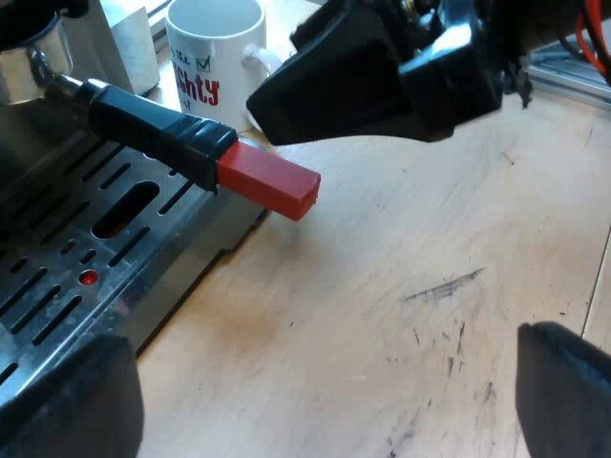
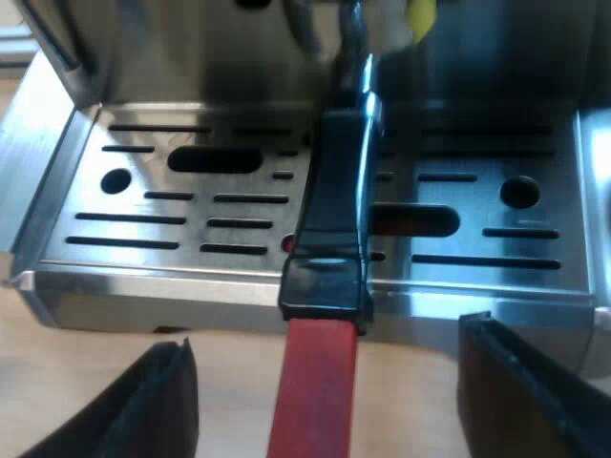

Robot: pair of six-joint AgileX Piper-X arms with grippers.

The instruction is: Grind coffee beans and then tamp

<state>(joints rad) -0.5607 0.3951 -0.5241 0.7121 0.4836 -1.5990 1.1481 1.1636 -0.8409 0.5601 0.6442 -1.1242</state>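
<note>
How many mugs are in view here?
1: a white mug beside the espresso machine, just beyond the holder's red handle end. Others may be hidden.

A white mug [image 1: 215, 48] with red lettering stands on the scuffed wooden table [image 1: 430, 286].

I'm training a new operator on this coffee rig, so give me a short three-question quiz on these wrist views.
1. True or false: the metal holder with the dark, red-ended handle sits in the steel espresso machine, handle out over the slotted drip tray.
2. The right gripper's black fingers are: A) shut on a tamper; B) open, flanking the red end; C) shut on the handle.
3. Fill in: the large lettering on the white ceramic mug is ____.
Key: 1 true; 2 B; 3 red.
</note>
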